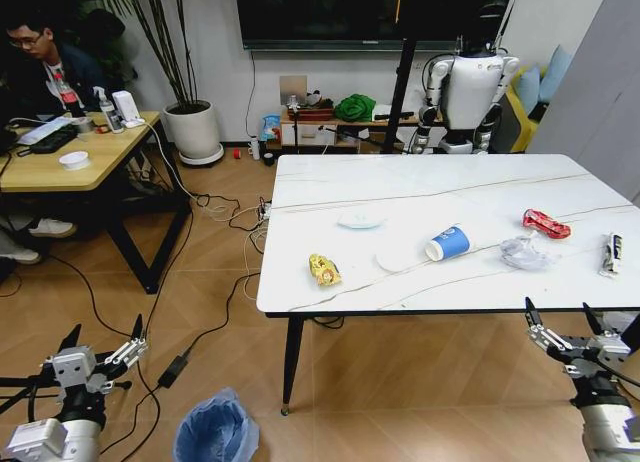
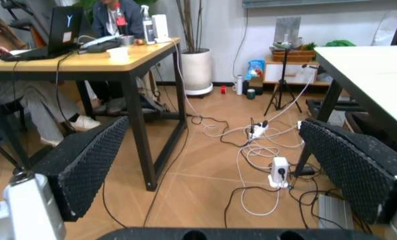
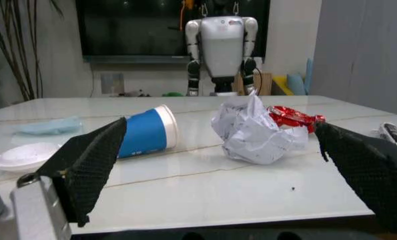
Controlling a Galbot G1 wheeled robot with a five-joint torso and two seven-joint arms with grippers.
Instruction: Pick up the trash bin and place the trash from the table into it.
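Head view showed the bench (image 1: 440, 187) carrying all the trash: a paper cup (image 1: 448, 243) on its side, clear film (image 1: 524, 252), a red wrapper (image 1: 546, 223), a yellow packet (image 1: 324, 270), a white lid, a pale blue folded mask and a sachet (image 1: 611, 254). The trash bin (image 1: 215, 429) stood on the floor near the bench's front-left leg, beside the left gripper (image 1: 98, 358). Both that and the right gripper (image 1: 563, 333) hung low with jaws wide, holding nothing. Judging by this, the bin pickup had not begun; the left arm would need to reach its rim.
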